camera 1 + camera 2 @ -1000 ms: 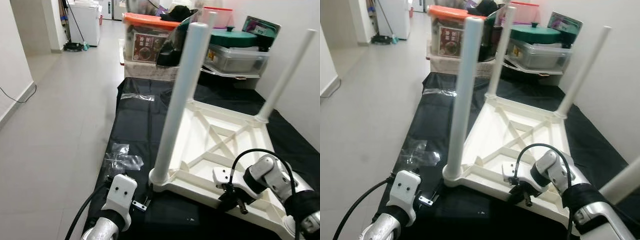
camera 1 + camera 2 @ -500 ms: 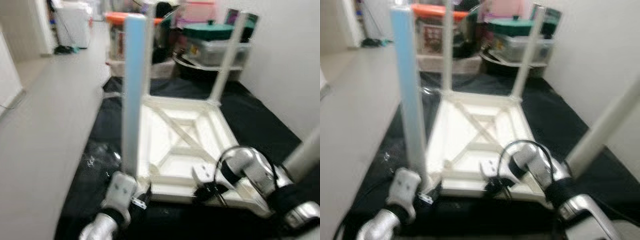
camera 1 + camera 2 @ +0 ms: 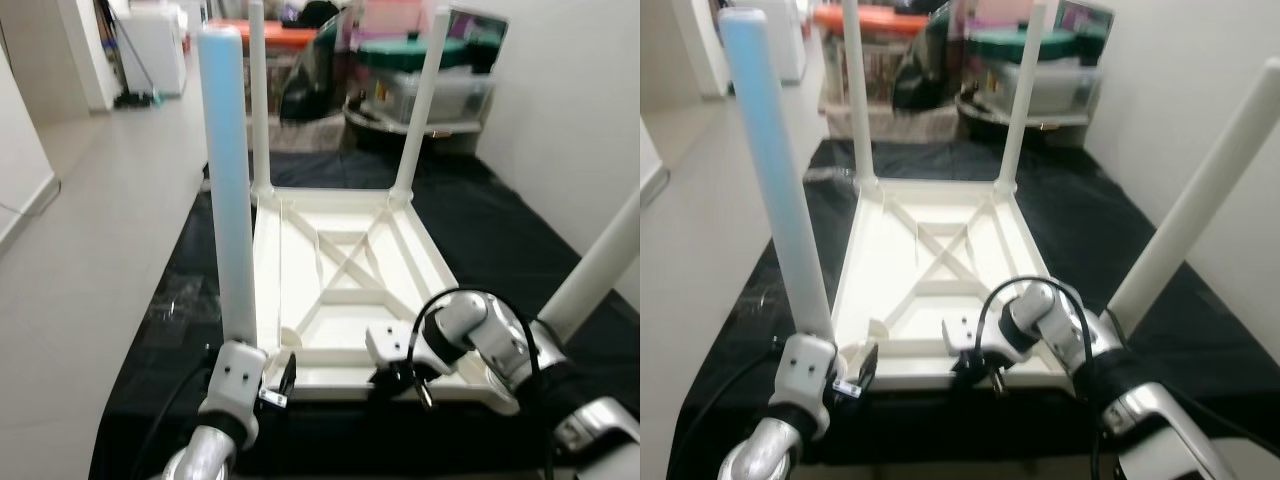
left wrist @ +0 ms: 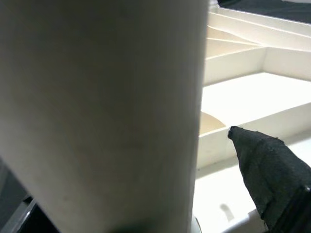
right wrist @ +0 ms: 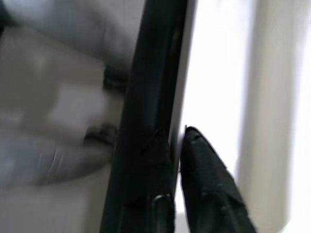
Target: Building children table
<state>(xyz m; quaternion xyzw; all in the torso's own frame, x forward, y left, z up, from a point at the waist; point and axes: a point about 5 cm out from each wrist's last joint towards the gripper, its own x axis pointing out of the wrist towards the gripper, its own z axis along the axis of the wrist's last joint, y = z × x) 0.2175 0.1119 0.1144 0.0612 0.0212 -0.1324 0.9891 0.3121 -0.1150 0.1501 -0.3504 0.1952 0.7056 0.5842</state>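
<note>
Since a second ago the upturned white plastic children's table [image 3: 340,270] has swung round, so it now sits squarely ahead instead of angled off to the right on the black floor sheet [image 3: 500,230].

The table lies top-down with four round white legs pointing up: the near-left leg [image 3: 228,190], two far legs [image 3: 258,95] and [image 3: 422,100], and the near-right leg [image 3: 598,270] leaning out to the right, cut off by the frame edge.

The left gripper [image 3: 285,378] is at the foot of the near-left leg, at the table's near-left corner. In the left wrist view one black finger [image 4: 269,170] stands apart from the leg beside the white rim, with the pale leg bulking close against the camera; the other finger is hidden behind it, so I cannot tell whether the leg is gripped.

The right gripper [image 3: 405,380] sits at the table's near edge, and its wrist view, blurred, shows the two black fingers [image 5: 209,184] pressed together on the thin white rim.

To the left of the sheet lies open pale tiled floor [image 3: 90,250]; a white wall [image 3: 570,90] runs close on the right. Beyond the far legs, stacked storage boxes [image 3: 420,70] crowd the sheet's far end, too blurred to tell apart.
</note>
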